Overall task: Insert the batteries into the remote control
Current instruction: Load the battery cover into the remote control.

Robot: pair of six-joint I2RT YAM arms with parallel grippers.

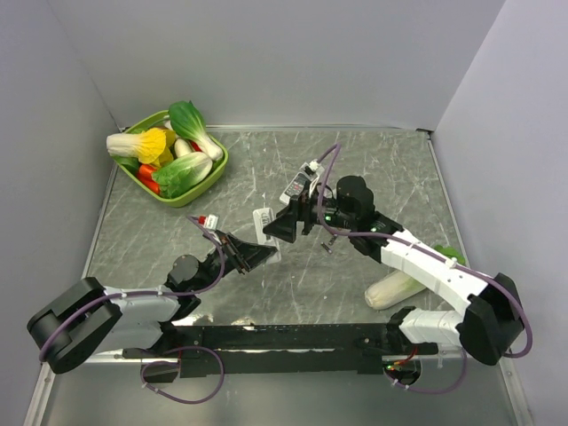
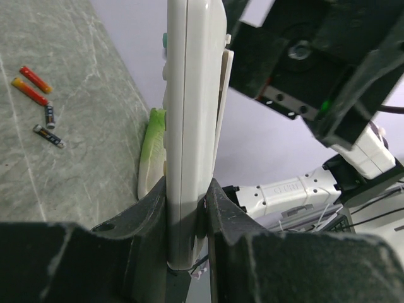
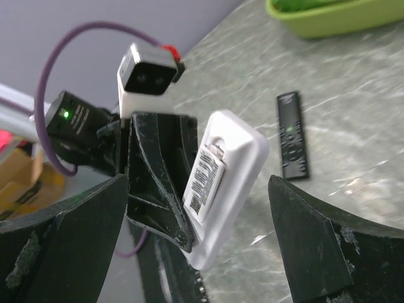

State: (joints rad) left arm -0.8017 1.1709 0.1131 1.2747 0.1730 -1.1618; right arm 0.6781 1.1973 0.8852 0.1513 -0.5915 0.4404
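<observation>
My left gripper (image 2: 187, 211) is shut on the lower end of the white remote control (image 2: 192, 95) and holds it upright above the table. The remote's back, with a barcode label (image 3: 205, 180), faces the right wrist camera. A thin back panel (image 2: 221, 113) stands slightly off the body. My right gripper (image 3: 197, 196) is open wide, its fingers on either side of the remote (image 3: 233, 164) without touching it. Several batteries (image 2: 39, 104), two orange-red and two dark, lie loose on the table. In the top view the two grippers meet at the remote (image 1: 264, 219).
A green basket (image 1: 216, 169) of toy vegetables sits at the back left. A toy cabbage (image 1: 395, 288) lies by the right arm. A slim black remote (image 3: 292, 136) lies flat on the table beyond the white one. Grey walls close in three sides.
</observation>
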